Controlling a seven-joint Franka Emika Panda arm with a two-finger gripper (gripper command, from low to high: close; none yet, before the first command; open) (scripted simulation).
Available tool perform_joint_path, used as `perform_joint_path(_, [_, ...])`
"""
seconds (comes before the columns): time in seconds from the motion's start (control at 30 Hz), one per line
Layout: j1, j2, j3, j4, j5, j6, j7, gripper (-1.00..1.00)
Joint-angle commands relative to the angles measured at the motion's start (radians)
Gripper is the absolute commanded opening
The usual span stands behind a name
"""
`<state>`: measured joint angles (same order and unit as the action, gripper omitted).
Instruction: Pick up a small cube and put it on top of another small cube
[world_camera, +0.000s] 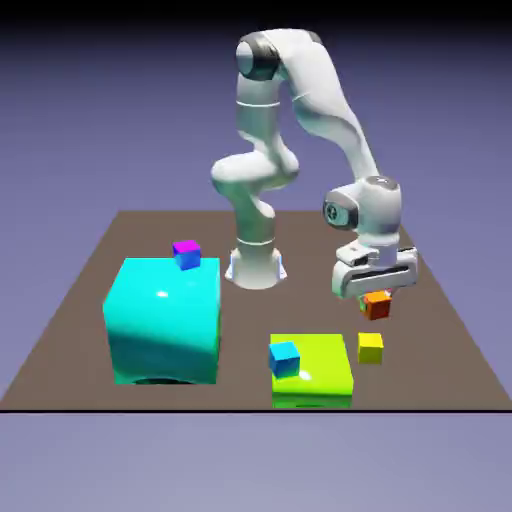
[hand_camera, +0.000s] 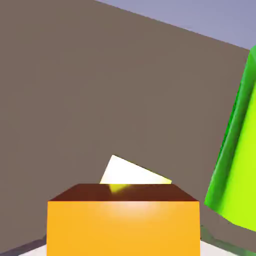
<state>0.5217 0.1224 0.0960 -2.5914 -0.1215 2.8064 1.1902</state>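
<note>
Simulated test scene, not real room: flat brown table (world_camera: 120, 230) floating against plain blue-violet backdrop (world_camera: 90, 110), white arm (world_camera: 320, 100) mounted on it, flat-shaded primitives like cyan block (world_camera: 165, 320) and lime block (world_camera: 320, 372).

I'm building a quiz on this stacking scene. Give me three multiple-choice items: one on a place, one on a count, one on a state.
1. Where is the small blue cube?
A. on the lime block
B. on the cyan block
C. on the bare table

2. How many small cubes show in the exterior view?
A. two
B. three
C. four

3. What is the state of the small orange-red cube?
A. lying on the table
B. held in the claw, above the table
C. stacked on the yellow cube

Key: 1 A, it sits on the lime top. 2 C: purple-topped, blue, yellow, orange-red. 3 B, it fills the hand view's bottom and hangs under the claw.
</note>
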Motion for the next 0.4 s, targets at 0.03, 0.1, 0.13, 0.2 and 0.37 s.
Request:
perform_joint_path(0.03, [0.019, 0.072, -0.026, 0.011, -0.030, 0.061, 0.023, -1.00])
perform_joint_path(0.1, [0.037, 0.144, -0.052, 0.022, -0.060, 0.121, 0.046, -1.00])
perform_joint_path(0.13, [0.037, 0.144, -0.052, 0.022, -0.060, 0.121, 0.046, 1.00])
perform_joint_path(0.2, [0.028, 0.108, -0.039, 0.016, -0.045, 0.090, 0.035, 1.00])
perform_joint_path(0.37, [-0.018, -0.072, 0.026, -0.011, 0.031, -0.061, -0.024, 1.00])
